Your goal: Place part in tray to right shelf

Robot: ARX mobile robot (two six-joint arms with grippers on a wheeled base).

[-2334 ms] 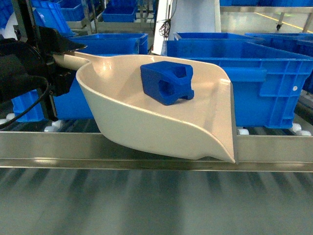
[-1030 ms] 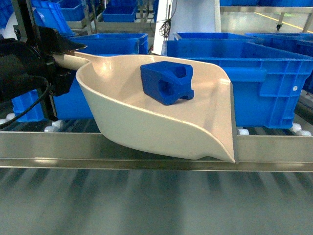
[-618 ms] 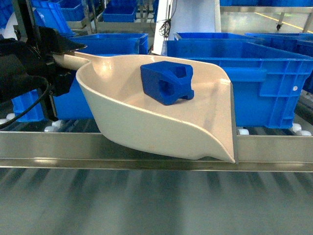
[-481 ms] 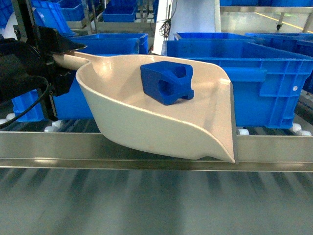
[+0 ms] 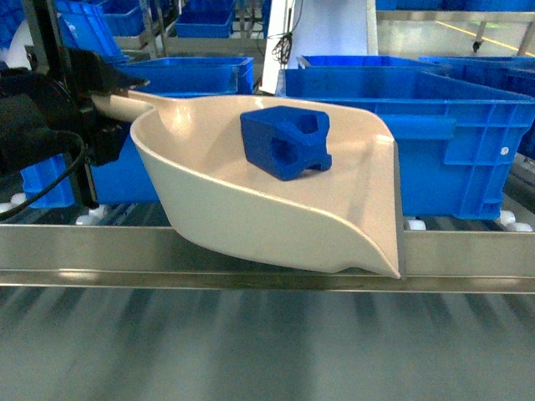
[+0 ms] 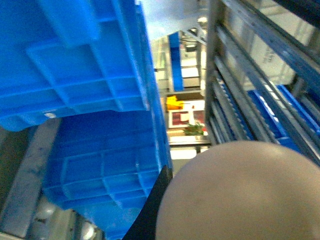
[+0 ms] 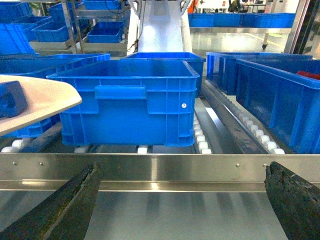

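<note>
The part (image 5: 286, 142) sits in the tray (image 5: 251, 209), handle clamped by left gripper (image 5: 100, 100); right gripper (image 7: 185, 210) spread.

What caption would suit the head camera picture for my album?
Left gripper holds a cream tray by its handle, carrying a blue part beside blue crates.

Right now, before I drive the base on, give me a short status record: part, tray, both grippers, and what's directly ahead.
part: blue block sitting inside the tray, toward its back
tray: cream scoop held level above the steel rail, open lip facing right
left gripper: shut on the scoop handle
right gripper: open, empty, fingers spread low in front of the rail
ahead: large blue crate on rollers behind the scoop
</note>
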